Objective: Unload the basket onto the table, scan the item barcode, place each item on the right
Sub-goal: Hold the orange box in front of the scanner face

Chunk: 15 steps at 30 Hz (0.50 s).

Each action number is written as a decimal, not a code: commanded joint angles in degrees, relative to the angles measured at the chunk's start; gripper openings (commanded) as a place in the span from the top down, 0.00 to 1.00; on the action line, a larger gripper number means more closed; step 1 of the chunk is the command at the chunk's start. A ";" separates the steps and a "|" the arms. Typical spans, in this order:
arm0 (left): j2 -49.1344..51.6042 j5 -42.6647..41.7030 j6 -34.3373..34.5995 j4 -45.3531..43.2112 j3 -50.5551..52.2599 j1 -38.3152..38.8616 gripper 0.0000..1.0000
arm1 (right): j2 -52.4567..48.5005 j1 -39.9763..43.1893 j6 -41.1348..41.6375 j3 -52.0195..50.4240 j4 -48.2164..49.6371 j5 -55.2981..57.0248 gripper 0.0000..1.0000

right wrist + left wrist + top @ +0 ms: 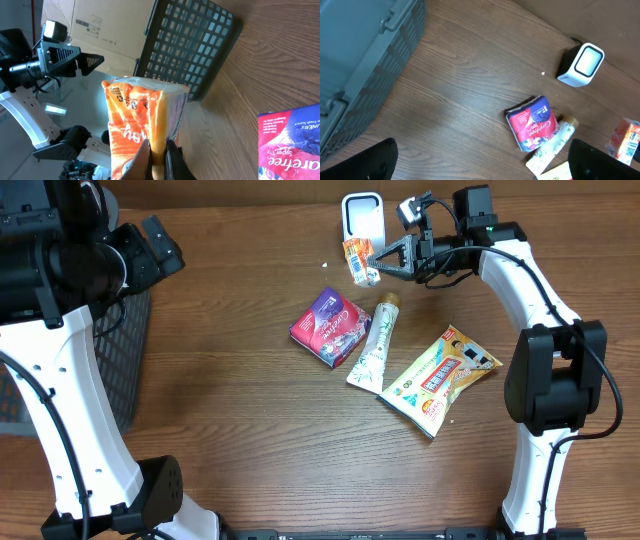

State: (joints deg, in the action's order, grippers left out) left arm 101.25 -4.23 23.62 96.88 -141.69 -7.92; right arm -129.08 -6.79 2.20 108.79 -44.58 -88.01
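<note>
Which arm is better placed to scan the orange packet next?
The right arm. Its jaws grip the orange packet beside the white scanner; the left arm's jaws stand open and empty, far off near the basket.

The table is wood-grain, matt and smooth. The basket is dark moulded plastic lattice with a matt finish. The scanner has a smooth white plastic housing. The orange packet is glossy, creased film. The purple packet and the yellow bag are glossy printed film. The tube is smooth plastic.
</note>
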 commanded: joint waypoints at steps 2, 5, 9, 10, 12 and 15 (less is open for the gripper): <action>0.00 0.35 0.20 -0.09 0.15 0.07 0.00 | 0.04 0.04 0.61 1.57 0.42 -1.95 0.96; 0.00 0.35 0.20 -0.09 0.15 0.07 0.00 | 0.04 0.04 0.59 1.57 0.42 -1.95 0.96; 0.00 0.35 0.20 -0.09 0.15 0.07 0.00 | 0.04 0.04 0.61 1.57 1.03 -1.62 0.96; 0.00 0.35 0.20 -0.09 0.15 0.07 0.00 | 0.04 0.04 0.61 1.57 1.09 -0.74 0.96; 0.00 0.35 0.20 -0.09 0.15 0.07 0.00 | 0.04 0.04 0.96 1.57 1.49 4.52 0.96; 0.00 0.35 0.20 -0.09 0.15 0.07 0.00 | 0.04 -0.02 6.32 1.60 1.84 20.72 0.96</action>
State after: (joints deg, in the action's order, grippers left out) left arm 101.25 -4.23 23.64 96.86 -141.69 -7.90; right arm -129.08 -6.79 4.32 108.79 -43.24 -81.10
